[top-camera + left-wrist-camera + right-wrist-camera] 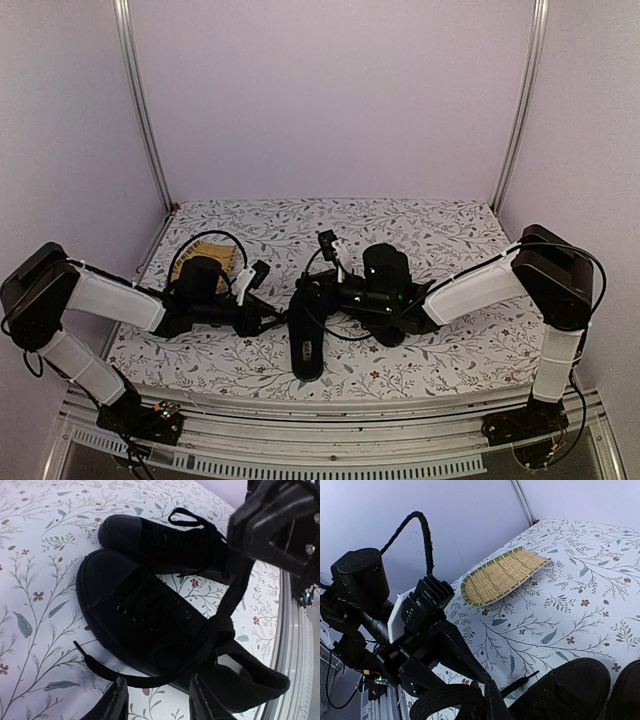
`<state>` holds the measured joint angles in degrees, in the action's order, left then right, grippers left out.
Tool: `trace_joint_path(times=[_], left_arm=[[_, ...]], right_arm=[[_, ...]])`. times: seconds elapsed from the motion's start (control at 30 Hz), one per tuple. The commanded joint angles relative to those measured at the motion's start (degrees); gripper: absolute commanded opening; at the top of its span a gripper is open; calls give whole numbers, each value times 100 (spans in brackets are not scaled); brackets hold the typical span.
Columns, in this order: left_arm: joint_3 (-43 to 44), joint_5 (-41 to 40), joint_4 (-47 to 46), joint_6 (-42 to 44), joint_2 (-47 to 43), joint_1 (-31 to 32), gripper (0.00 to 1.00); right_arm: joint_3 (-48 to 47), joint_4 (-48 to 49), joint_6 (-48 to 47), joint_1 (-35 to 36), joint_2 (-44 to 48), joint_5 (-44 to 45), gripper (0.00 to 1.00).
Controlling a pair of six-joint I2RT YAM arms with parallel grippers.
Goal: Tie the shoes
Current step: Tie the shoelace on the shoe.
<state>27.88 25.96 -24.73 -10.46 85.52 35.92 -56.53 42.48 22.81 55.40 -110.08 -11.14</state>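
Note:
Two black shoes lie side by side in the left wrist view, the near shoe in front of the far shoe. From above, one shoe shows between the arms. A black lace runs from its loose tip past a knot and up to my right gripper, which is shut on it. In the right wrist view the lace loops beside my right gripper. My left gripper stands open, and the lace crosses just beyond its fingertips without being pinched.
A yellow woven mat lies on the floral cloth toward the back left, partly under the left arm. Metal frame posts and pale walls close in the sides and back. Both arms crowd the middle near the front edge.

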Motion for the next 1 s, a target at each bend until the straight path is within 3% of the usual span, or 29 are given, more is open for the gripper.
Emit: trace_joint_path(times=[0.0, 0.53, 0.6, 0.67, 0.97], left_arm=[[-31, -38, -532, 350, 317, 209, 41], [175, -54, -842, 265, 1001, 448, 25], [191, -71, -882, 207, 1042, 459, 18], [195, -119, -935, 109, 1063, 459, 0], [-242, -1416, -287, -698, 278, 444, 0]], right_arm=[[51, 220, 189, -47, 154, -144, 2], [18, 203, 269, -73, 116, -213, 2], [38, 196, 266, -78, 133, -194, 2], [67, 184, 268, -75, 167, -161, 2], [522, -490, 371, -127, 755, 583, 2]])
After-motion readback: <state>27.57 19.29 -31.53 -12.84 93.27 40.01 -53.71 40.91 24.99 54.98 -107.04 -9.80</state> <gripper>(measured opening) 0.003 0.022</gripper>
